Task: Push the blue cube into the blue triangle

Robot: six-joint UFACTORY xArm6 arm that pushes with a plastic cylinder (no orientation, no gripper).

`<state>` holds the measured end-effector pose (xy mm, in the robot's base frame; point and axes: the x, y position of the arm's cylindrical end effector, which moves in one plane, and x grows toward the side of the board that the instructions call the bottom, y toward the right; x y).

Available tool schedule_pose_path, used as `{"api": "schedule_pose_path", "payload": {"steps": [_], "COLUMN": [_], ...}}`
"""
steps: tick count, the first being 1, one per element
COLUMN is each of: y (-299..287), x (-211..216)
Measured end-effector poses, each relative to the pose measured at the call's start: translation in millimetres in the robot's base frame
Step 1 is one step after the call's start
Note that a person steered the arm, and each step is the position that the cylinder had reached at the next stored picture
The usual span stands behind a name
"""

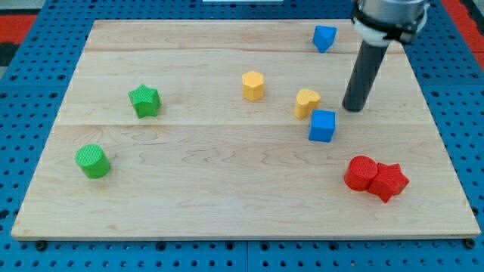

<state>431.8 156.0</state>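
The blue cube (322, 125) sits on the wooden board right of centre. The blue triangle (324, 37) lies near the board's top edge, straight above the cube and well apart from it. A yellow heart (306, 102) touches or nearly touches the cube's upper left corner. My tip (353, 108) stands on the board just above and to the right of the cube, a small gap from it. The dark rod rises to the view's top right.
A yellow hexagon (253, 85) lies left of the heart. A green star (144, 100) and a green cylinder (93, 161) sit at the left. A red cylinder (361, 173) and a red star (389, 181) touch each other at the lower right. The board (227, 204) lies on blue pegboard.
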Motion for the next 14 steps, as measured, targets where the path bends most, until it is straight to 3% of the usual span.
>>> {"api": "schedule_pose_path", "payload": {"steps": [1,2,3,4,6,9,14], "y": [-25,-34,-81,-130,-147,-126,-48], "x": [31,32,55,59,51,27,-113]}}
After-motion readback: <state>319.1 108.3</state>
